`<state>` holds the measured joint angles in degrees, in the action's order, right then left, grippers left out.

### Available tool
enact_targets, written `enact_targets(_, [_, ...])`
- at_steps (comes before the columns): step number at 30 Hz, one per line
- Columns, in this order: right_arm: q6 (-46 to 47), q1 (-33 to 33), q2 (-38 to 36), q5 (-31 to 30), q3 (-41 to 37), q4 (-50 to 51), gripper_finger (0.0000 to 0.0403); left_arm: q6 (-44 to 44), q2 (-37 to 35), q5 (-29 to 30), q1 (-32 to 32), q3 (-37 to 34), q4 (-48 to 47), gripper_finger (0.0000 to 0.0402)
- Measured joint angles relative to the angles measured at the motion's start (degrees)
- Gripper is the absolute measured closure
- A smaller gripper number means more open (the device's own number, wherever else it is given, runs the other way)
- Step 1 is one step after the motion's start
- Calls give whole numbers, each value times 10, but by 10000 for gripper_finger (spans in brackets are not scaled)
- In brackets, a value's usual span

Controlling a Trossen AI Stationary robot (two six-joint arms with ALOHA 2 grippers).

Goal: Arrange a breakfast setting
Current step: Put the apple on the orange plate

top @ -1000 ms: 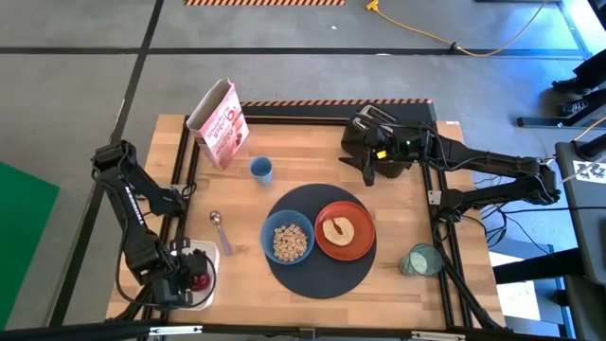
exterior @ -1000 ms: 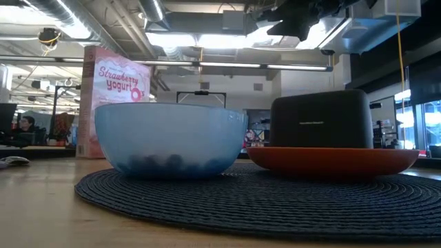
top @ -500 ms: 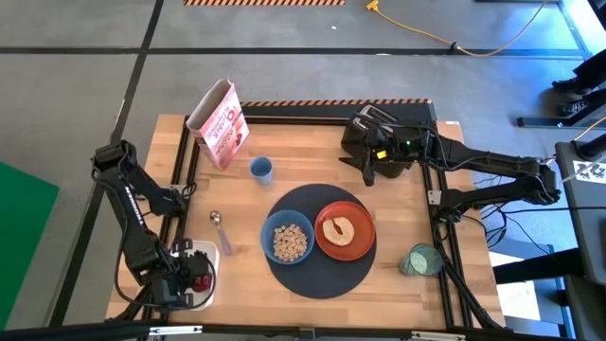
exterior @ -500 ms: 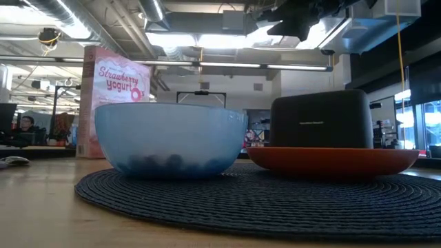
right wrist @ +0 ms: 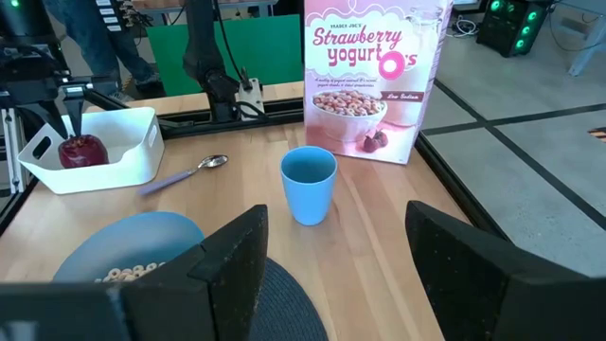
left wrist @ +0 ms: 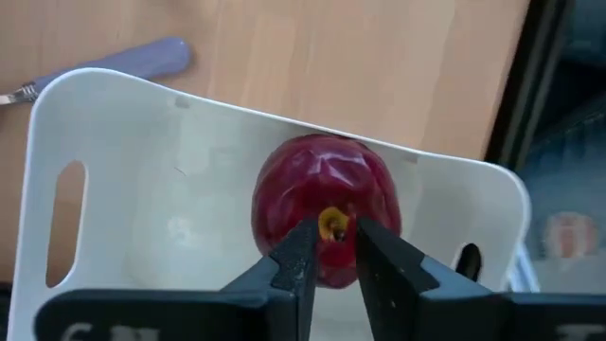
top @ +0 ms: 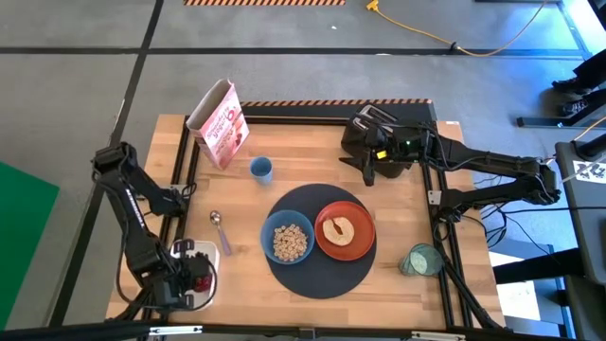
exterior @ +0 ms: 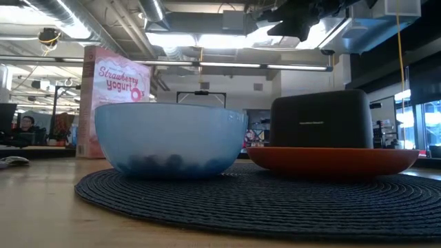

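Note:
A dark red fruit [left wrist: 327, 218] sits in the white tray [left wrist: 142, 189] at the table's near left corner. My left gripper [left wrist: 332, 248] points down at the fruit's top, its fingers a narrow gap apart on either side of the stem [left wrist: 332, 225]. The dark mat [top: 317, 270] carries the blue bowl [top: 288, 242] of cereal and the orange plate [top: 355, 244] with bread [top: 335, 228]. The spoon [top: 220, 230] lies left of the mat. A pale green cup [top: 419, 260] stands at the near right. My right gripper [right wrist: 336, 284] hangs open by the toaster [top: 374, 121]. My left gripper comes at the dark red fruit from above, pointing down. Its fingertips [left wrist: 301, 248] are level with the fruit's top beside the stem. I cannot tell whether they touch the stem or the skin. The fruit rests on the tray's floor.
A strawberry yogurt cereal box [top: 220, 123] stands at the far left, a small blue cup [top: 262, 170] in front of it. The black toaster fills the far right corner. Bare wood lies between the blue cup and the mat, and right of the mat.

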<state>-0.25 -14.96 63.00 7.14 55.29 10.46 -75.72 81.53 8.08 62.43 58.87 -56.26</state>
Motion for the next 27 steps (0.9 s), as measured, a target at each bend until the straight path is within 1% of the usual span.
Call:
enact_targets(6, [0, 0, 0, 0, 0, 0, 164, 32, 30, -13, 0, 0, 11, 337])
enact_targets(9, [0, 0, 0, 0, 0, -1, 164, 41, 31, -19, 0, 1, 12, 354])
enact_targets(13, [0, 0, 0, 0, 0, -1, 164, 44, 25, -37, 0, 0, 5, 390])
enact_targets(16, [0, 0, 0, 0, 0, -1, 164, 41, 20, -46, 0, 0, 4, 391])
enact_targets(23, [0, 0, 16, 0, 1, -3, 164, 40, 20, -45, -7, 20, -59, 396])
enact_targets(27, [0, 0, 38, 6, 1, -8, 164, 40, 19, -18, -15, 52, -115, 396])
